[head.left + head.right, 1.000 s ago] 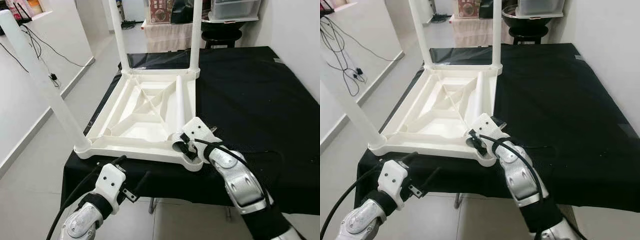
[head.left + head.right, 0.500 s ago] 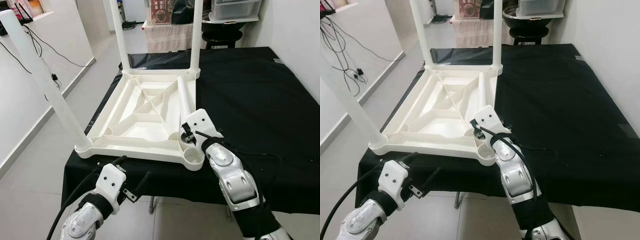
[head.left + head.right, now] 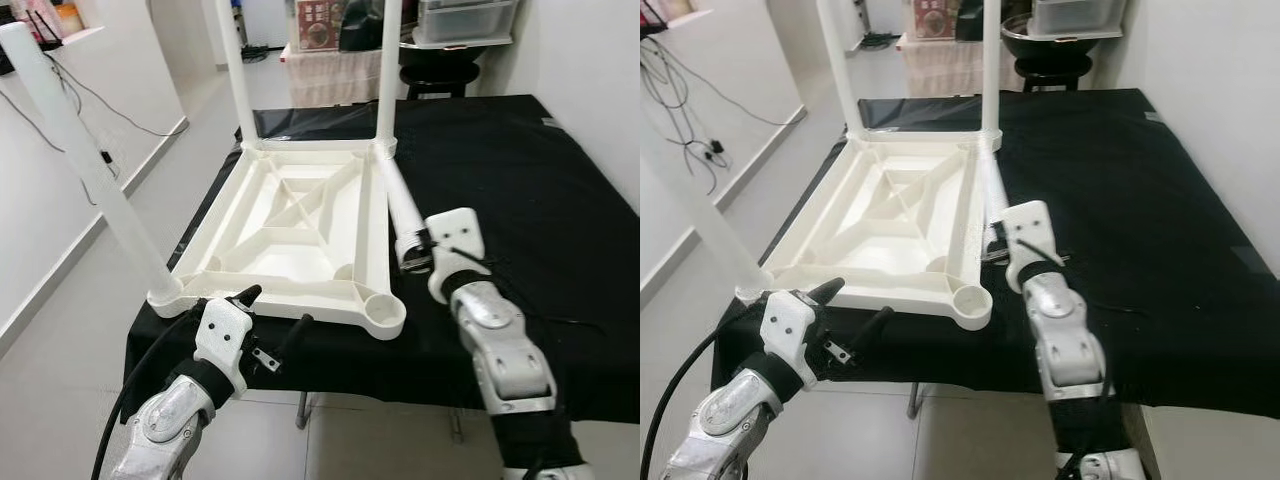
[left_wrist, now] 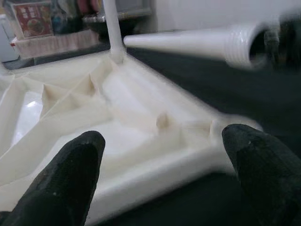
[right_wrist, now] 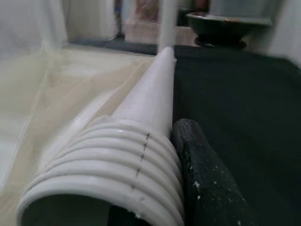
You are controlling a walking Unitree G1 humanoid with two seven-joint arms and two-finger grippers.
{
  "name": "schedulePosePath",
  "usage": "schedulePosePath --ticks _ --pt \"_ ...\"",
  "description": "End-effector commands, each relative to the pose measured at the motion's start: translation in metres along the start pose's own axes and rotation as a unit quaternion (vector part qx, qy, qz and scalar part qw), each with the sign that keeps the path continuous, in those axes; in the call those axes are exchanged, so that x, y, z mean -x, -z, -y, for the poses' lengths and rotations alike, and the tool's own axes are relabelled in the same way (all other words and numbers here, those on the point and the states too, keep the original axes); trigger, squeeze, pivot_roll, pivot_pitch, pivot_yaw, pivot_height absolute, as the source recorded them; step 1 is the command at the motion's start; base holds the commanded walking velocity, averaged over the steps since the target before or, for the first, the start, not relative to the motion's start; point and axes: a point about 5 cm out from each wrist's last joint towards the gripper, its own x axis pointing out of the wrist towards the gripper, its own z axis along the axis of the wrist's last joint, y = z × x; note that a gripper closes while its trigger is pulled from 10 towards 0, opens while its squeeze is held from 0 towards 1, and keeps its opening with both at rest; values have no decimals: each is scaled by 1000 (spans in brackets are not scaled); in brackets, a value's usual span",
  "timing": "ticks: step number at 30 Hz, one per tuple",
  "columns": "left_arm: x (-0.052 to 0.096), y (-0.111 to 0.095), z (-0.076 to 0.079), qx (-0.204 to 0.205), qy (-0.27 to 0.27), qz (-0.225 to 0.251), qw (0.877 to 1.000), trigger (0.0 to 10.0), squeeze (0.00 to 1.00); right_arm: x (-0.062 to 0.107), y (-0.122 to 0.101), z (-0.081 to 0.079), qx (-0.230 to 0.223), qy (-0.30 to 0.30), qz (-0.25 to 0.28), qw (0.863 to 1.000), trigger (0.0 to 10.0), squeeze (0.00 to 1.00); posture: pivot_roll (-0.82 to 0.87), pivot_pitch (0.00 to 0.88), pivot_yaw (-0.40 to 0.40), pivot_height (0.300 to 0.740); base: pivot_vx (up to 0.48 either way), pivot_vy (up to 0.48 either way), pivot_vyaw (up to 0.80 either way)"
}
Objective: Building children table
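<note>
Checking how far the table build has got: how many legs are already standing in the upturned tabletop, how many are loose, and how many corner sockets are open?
Legs standing in the tabletop: 3
Loose legs, held in the right hand: 1
Open corner sockets: 1
Total legs: 4

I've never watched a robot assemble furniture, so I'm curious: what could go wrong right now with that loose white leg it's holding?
The right gripper pinches the loose leg only at its threaded end, so the long part could sag or slip. The empty corner socket sits at the tabletop's near corner, so the threads may start crooked. Swinging the leg upright could knock the mounted leg nearby. The left gripper hovers open by the near edge, not steadying anything.
</note>
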Motion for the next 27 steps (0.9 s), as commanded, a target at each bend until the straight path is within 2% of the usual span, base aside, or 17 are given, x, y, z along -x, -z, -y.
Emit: schedulePosePath --ticks 1,3,5,6,7,8,9,10,11,13,15,17,18,19,20,23,27 --pt "-7 -6 -2 58 20 8 998 10000 0 0 -18 21 -110 18 66 992 0 0 -45 87 84 740 0 0 0" --pt "-10 -9 -2 70 28 12 997 10000 0 1 -20 27 -133 23 76 988 0 0 -45 87 84 740 0 0 0" --pt "-19 -19 -2 126 51 30 990 10000 0 5 -24 36 -238 9 112 965 0 0 -50 84 90 740 0 0 0" --pt "-19 -19 -2 126 51 30 990 10000 0 5 -24 36 -238 9 112 965 0 0 -50 84 90 740 0 0 0" --pt "-22 -23 -2 147 61 36 987 10000 0 7 -25 39 -271 1 127 954 10000 0 -51 83 91 740 0 0 0" --pt "-27 -32 1 185 92 55 977 10000 106 13 -28 37 -327 -52 154 931 10000 0 -52 80 94 740 0 0 0" --pt "-30 -41 5 213 127 72 966 10000 957 21 -30 32 -373 -113 178 904 10000 0 -52 80 94 740 0 0 0" --pt "-32 -49 10 240 165 88 953 10000 1000 28 -34 27 -400 -164 199 880 10000 0 -54 80 94 740 0 0 0" --pt "-32 -61 17 272 208 114 933 10000 1000 37 -36 20 -412 -218 214 858 10000 0 -54 80 94 740 0 0 0" --pt "-32 -61 17 272 208 114 933 10000 1000 37 -36 20 -412 -218 214 858 10000 0 -54 80 94 740 0 0 0" --pt "-32 -73 24 299 246 138 911 10000 1000 44 -36 13 -414 -260 220 844 10000 0 -54 80 94 740 0 0 0" --pt "-40 -83 19 363 240 165 885 10000 1000 60 -35 4 -432 -345 228 801 10000 0 -57 76 93 740 0 0 0" --pt "-45 -86 12 407 230 175 867 10000 396 69 -34 -2 -432 -390 229 780 10000 0 -58 73 96 740 0 0 0" --pt "-48 -88 7 436 225 181 853 10000 396 75 -33 -6 -432 -417 228 766 10000 0 -58 73 96 740 0 0 0" --pt "-50 -90 4 454 224 187 842 10000 0 78 -33 -9 -436 -432 225 757 10000 0 -59 74 97 740 0 0 0" --pt "-51 -95 -2 470 228 198 829 10000 0 84 -32 -15 -439 -461 216 740 10000 0 -61 74 99 740 0 0 0" --pt "-51 -102 -10 475 233 204 824 10000 0 94 -31 -24 -426 -509 199 722 10000 0 -60 74 99 740 0 0 0"
